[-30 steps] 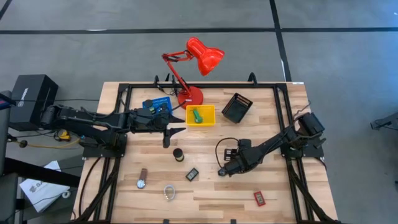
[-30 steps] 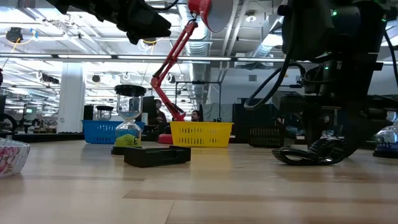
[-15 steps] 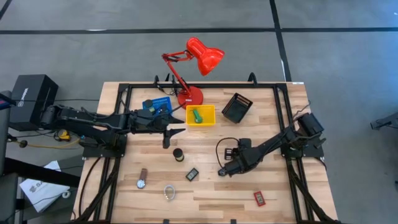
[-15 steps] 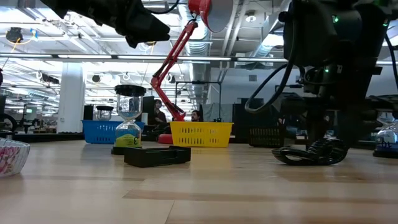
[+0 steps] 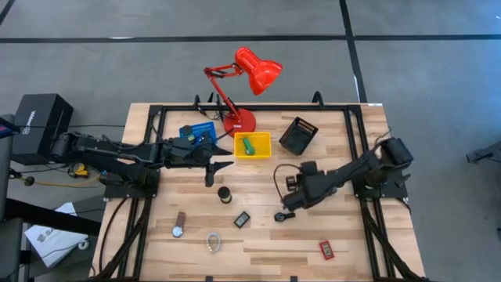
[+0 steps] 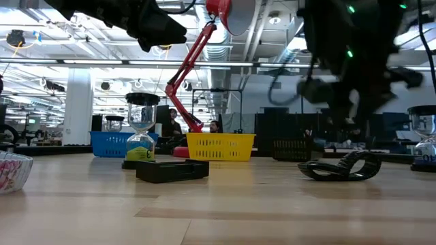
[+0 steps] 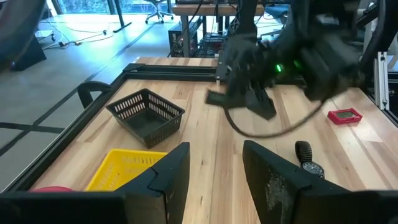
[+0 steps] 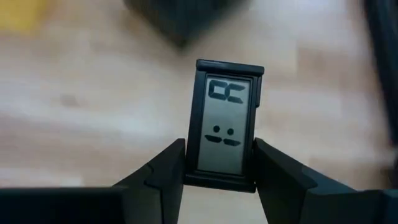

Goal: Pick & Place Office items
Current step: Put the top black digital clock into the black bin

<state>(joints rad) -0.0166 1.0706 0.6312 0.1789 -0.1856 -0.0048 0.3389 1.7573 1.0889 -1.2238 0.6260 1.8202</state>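
Right wrist view alone shows the grip: right gripper (image 8: 219, 163) pinches a small black gadget with grey display (image 8: 225, 124) between both fingers, above bare wood. From above, that gripper (image 5: 291, 197) sits mid-table, right of centre, near the black tray (image 5: 298, 135). Left gripper (image 5: 221, 165) hovers beside the yellow tray (image 5: 253, 146), jaws spread, nothing between them. Wristwatch (image 5: 179, 225), clear ring (image 5: 213, 242) and red rectangle (image 5: 326, 250) lie near the front edge; open wood between them.

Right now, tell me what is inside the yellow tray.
One green stubby piece lies inside the yellow tray, seen from above. In the low view the tray's front wall hides its contents.
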